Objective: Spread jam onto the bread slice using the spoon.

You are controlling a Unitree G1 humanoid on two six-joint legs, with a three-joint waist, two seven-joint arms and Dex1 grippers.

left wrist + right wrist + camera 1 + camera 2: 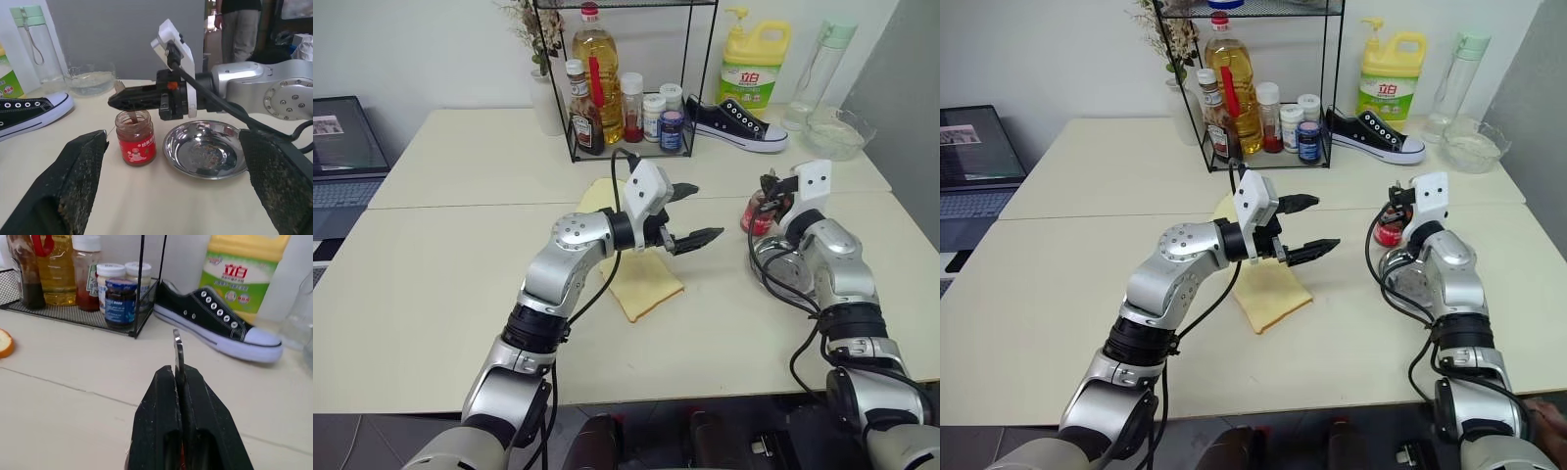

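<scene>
The jam is in a small glass jar (136,142) with a red label, standing on the table beside a round steel plate (205,152). My right gripper (113,100) hovers level over the jar's mouth, shut on the spoon (178,350). The spoon's handle sticks up between the fingers and its lower end dips into the jar. My left gripper (693,212) is open and empty, held level above the table and pointing toward the jar. The pale-yellow bread slice (649,286) lies below the left forearm, partly hidden by it.
A smaller yellow slice (597,196) lies behind the left arm. At the back stand a wire rack (626,117) of bottles and jars, a black sneaker (736,124), a yellow detergent jug (754,67), a glass bowl (837,132) and a clear bottle (822,64). A laptop (342,147) is far left.
</scene>
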